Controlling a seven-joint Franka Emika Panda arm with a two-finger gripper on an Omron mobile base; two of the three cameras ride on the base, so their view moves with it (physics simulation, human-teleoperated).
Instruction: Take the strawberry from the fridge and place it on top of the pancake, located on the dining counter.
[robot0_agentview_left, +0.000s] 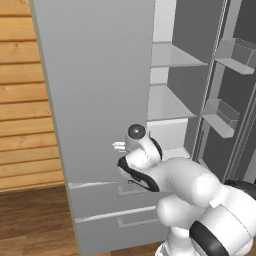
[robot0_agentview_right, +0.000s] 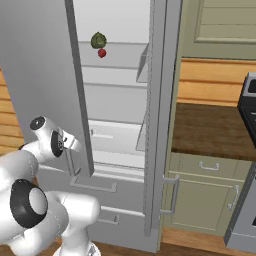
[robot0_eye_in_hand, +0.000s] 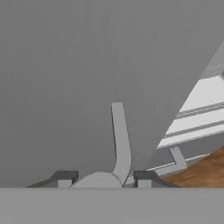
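The strawberry (robot0_agentview_right: 102, 53) sits on an upper shelf inside the fridge (robot0_agentview_left: 95, 100), just below and touching a larger dark green lumpy ball (robot0_agentview_right: 98, 40) in the right base view. The left fridge door (robot0_agentview_right: 45, 75) stands swung open, its grey outer face turned toward the robot, and the pale shelves (robot0_agentview_left: 172, 57) show past its edge. On the far side the other door is open too, with small bins (robot0_agentview_left: 222, 116) on its inner wall. Two drawers (robot0_agentview_left: 120, 215) with bar handles run along the bottom of the fridge.

The gripper (robot0_eye_in_hand: 103, 177) is pressed up close to the open door's face, low on the door. In the hand view its two dark fingertips (robot0_eye_in_hand: 65, 176) stand apart on either side of the curved lower end of the door handle (robot0_eye_in_hand: 120, 140), not closed on it. The arm (robot0_agentview_left: 165, 175) reaches forward from the base to the door's lower edge.

To the right of the fridge stands a dark brown countertop (robot0_agentview_right: 210, 130) on pale green cabinets (robot0_agentview_right: 205, 195), with wood-plank wall (robot0_agentview_right: 210, 80) behind it. The floor (robot0_agentview_left: 30, 220) is brown wood.
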